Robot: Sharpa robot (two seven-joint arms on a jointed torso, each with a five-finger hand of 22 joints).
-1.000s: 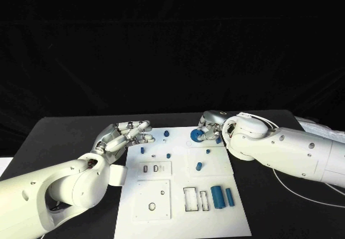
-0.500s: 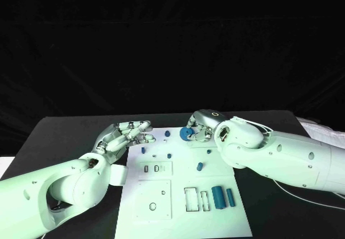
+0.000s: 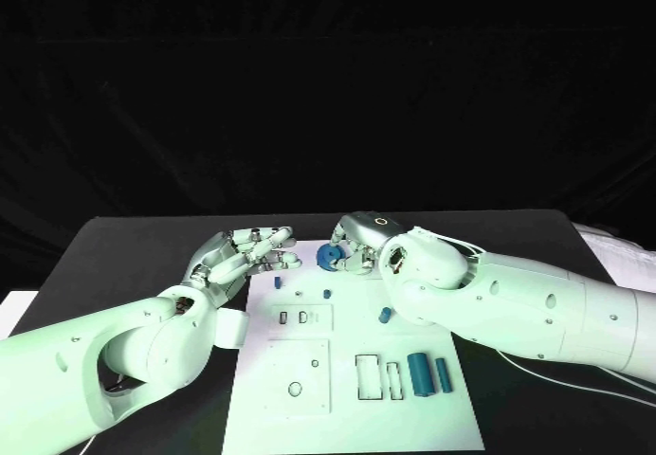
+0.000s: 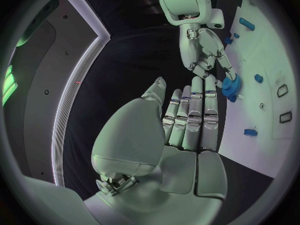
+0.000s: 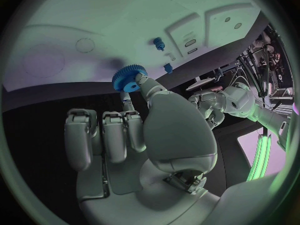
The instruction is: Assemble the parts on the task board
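Since the blue gear [image 3: 330,256], pinched in the right hand [image 3: 358,248], has been carried leftward over the task board's [image 3: 410,408] far end, placement onto the small blue peg there is judged imminent.

arms: we see two bulky smooth white shells, small dark round screw holes dotting them | hands: left hand [image 3: 244,254] and right hand [image 3: 358,245] are silver metal with segmented fingers | cable: thin white cable looping at our right wrist and trailing below the forearm
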